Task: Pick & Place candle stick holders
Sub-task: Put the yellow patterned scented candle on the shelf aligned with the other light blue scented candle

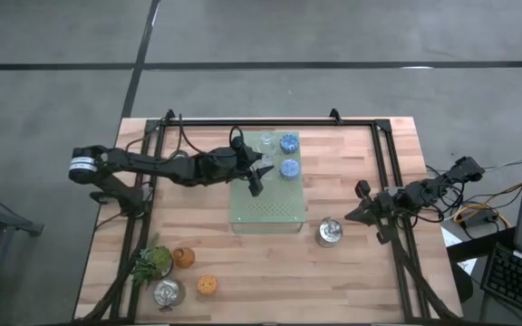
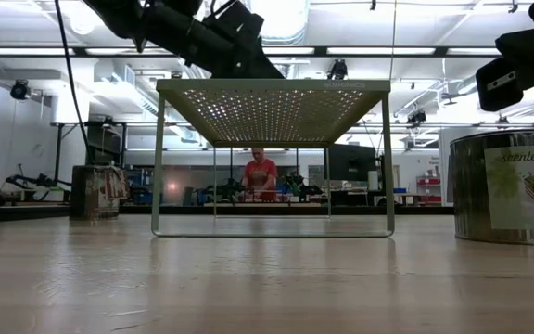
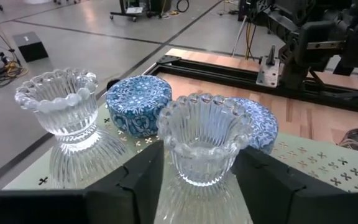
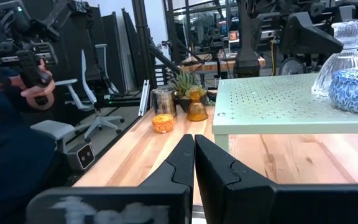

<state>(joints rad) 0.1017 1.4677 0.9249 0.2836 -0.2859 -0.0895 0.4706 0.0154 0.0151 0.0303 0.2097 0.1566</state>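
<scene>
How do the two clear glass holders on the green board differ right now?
The nearer glass holder stands between the left gripper fingers, in front of a blue holder; the farther glass holder stands free beside the other blue holder. Both are upright, ribbed, scallop-rimmed.

My wooden desk (image 1: 352,263) carries a pale green perforated board (image 1: 265,210) at centre frame and a leafy sprig (image 1: 152,263) at lower left; a person in red (image 2: 260,173) stands far behind.

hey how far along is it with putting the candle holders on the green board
Done: two blue holders and one glass holder stand on the board. In hand: left gripper brackets a second glass holder there. Left: orange, amber, silver holders on the table.
</scene>
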